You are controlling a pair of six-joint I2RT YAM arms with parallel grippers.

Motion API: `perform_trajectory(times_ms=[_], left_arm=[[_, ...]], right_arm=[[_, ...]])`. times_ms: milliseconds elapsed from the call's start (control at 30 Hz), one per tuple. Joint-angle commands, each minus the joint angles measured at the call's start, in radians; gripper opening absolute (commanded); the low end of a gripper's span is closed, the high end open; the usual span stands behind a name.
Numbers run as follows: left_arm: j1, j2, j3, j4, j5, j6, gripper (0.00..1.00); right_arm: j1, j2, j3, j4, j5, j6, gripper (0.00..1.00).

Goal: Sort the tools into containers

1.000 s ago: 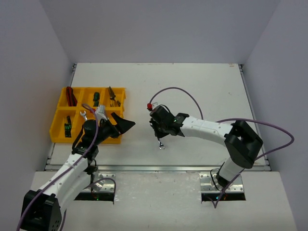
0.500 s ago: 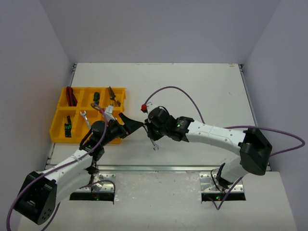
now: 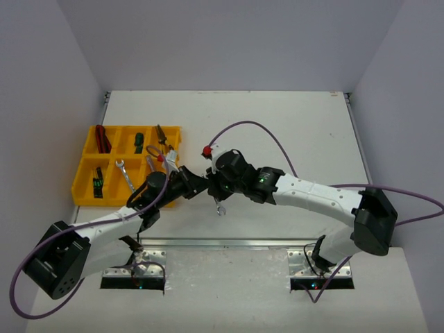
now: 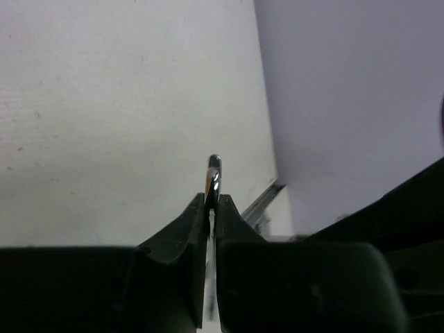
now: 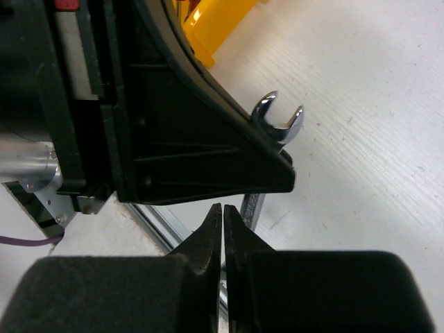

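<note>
A small silver wrench [image 3: 219, 206] hangs over the table a little right of the yellow tray [image 3: 132, 127]. My left gripper [image 3: 206, 186] is shut on the wrench; in the left wrist view the wrench [image 4: 214, 173] stands edge-on between the closed tips of the left gripper [image 4: 213, 201]. My right gripper [image 3: 214, 189] meets it tip to tip. In the right wrist view the right gripper [image 5: 223, 207] is shut with nothing showing between its fingers. The wrench's open head [image 5: 279, 121] pokes out past the left gripper's finger [image 5: 194, 139].
The tray holds red-handled pliers [image 3: 102, 139], a green screwdriver [image 3: 139, 142], yellow-handled pliers [image 3: 163, 141], a green-black tool [image 3: 98, 184] and another wrench [image 3: 123, 172]. The left arm crosses the tray's front right corner. A metal rail [image 3: 229, 243] runs along the table's near edge.
The left gripper swung right from the tray, met the right gripper and shut on the wrench. The right arm carried the wrench left toward it.
</note>
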Motion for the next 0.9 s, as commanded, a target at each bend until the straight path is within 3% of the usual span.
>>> perform_trajectory(times_ms=[0,33,133,200,333,567,700,867], left_arm=[[-0.019,0.017,0.070,0.099,-0.010,-0.013,0.00],[-0.019,0.020,0.071,0.090,-0.010,-0.012,0.00],[-0.018,-0.001,0.165,-0.157,-0.123,0.078,0.00],[-0.011,-0.026,0.212,-0.319,-0.219,0.141,0.00],[0.047,-0.058,0.352,-0.619,-0.480,0.274,0.00],[0.370,-0.105,0.576,-0.980,-0.703,0.502,0.00],[0.491,-0.035,0.651,-1.039,-0.802,0.637,0.00],[0.620,0.011,0.651,-0.934,-0.778,0.792,0.00]], right_arm=[[0.005,-0.044,0.031,0.070,-0.018,0.010,0.00],[0.004,-0.047,0.031,0.070,-0.011,0.010,0.01],[0.000,-0.068,0.013,0.032,0.070,0.033,0.55],[-0.021,-0.101,-0.016,-0.001,0.143,0.058,0.81],[-0.094,-0.221,-0.111,-0.020,0.156,0.103,0.86],[-0.219,-0.455,-0.271,-0.029,0.164,0.057,0.93],[-0.230,-0.491,-0.311,-0.029,0.167,0.028,0.94],[-0.240,-0.503,-0.338,-0.029,0.145,0.019,0.95]])
